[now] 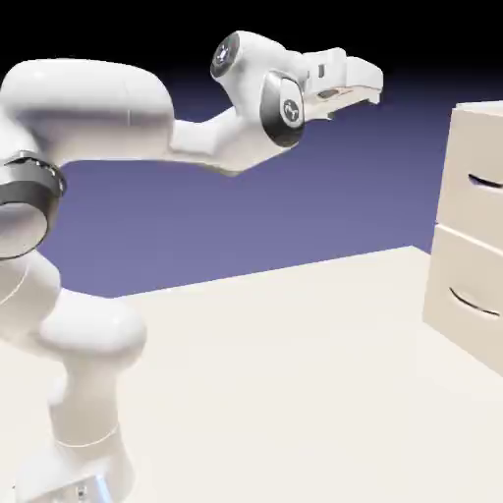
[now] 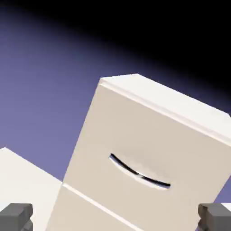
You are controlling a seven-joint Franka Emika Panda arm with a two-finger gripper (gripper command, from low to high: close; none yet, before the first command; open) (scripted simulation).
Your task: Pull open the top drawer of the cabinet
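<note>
Worktop [image 1: 265, 344]: one, pale, running under arm and cabinet

Arm [image 1: 88, 108]: one, white, raised at the exterior view's left and reaching right, well apart from the furniture

Cabinet [image 1: 447, 211]: one, cream-beige, at the exterior view's right, partly out of frame; tilted in the hand view by the camera's roll

Top drawer [image 2: 131, 131]: one, uppermost in the cabinet, flat front, closed; a second drawer [image 1: 462, 280] directly below

Hand [image 1: 378, 95]: one, fingers spread wide, holding nothing, the drawer front ahead of it

Handle [image 2: 140, 174]: one, thin, dark, curved, on the top drawer's front, untouched

Step in hand, as judged: the approach, with gripping and pulling to come

Next move, as judged: travel forward to the handle, match the fingers to its bar, close on it, then draw straight back
</note>
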